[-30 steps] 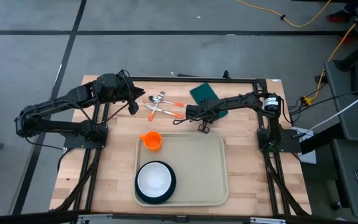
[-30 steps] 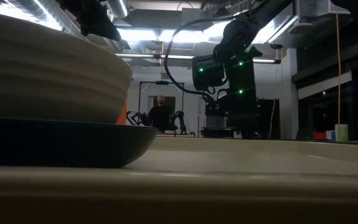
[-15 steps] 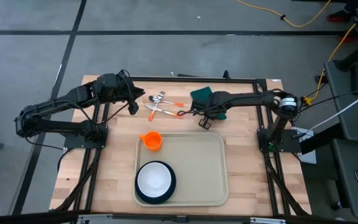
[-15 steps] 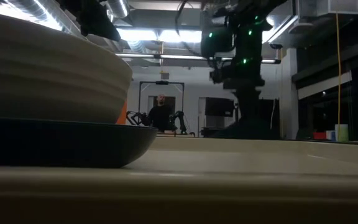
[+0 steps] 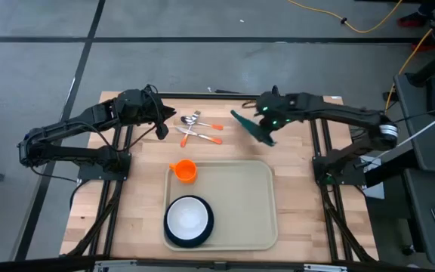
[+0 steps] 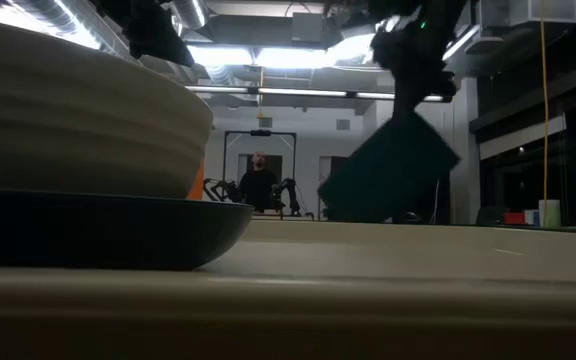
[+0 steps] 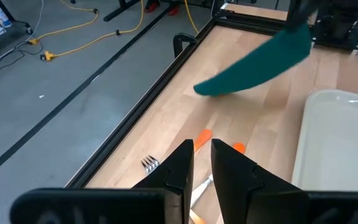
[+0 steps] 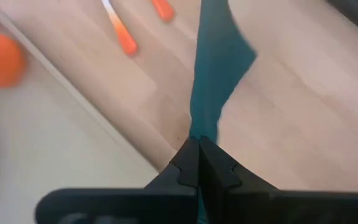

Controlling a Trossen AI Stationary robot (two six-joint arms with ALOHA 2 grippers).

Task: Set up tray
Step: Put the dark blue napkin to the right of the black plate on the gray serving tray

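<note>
Hanging from the right gripper (image 5: 266, 121) is one dark green napkin (image 5: 251, 126), pinched at its upper edge between fingers (image 8: 188, 163) pressed together with only the cloth between them. The napkin droops clear of the wooden table (image 5: 127, 204), above its far side, just beyond the far rim of the tray (image 5: 236, 200). In the low view the cloth (image 6: 388, 170) shows as a tilted dark square with its lower corner near the tray surface; whether it touches cannot be told.

Just beside the napkin, toward the left arm, lies the cutlery (image 5: 197, 128): metal pieces with orange handles, crossed over one another. A fork head (image 7: 149, 163) and two orange handle ends show in the left wrist view; the exact number of pieces is hard to tell.

The left gripper (image 5: 161, 128) hovers over the far left part of the table next to the cutlery, its two fingers (image 7: 178, 163) nearly together with a narrow gap and nothing between them.

The one beige tray sits at the near centre of the table. On it stand one orange cup (image 5: 184, 171) in the far left corner and one dark round plate (image 5: 171, 236) near the front left, with one white bowl (image 5: 188, 215) resting on the plate.

One person (image 6: 259, 183) is seen far back in the room.
</note>
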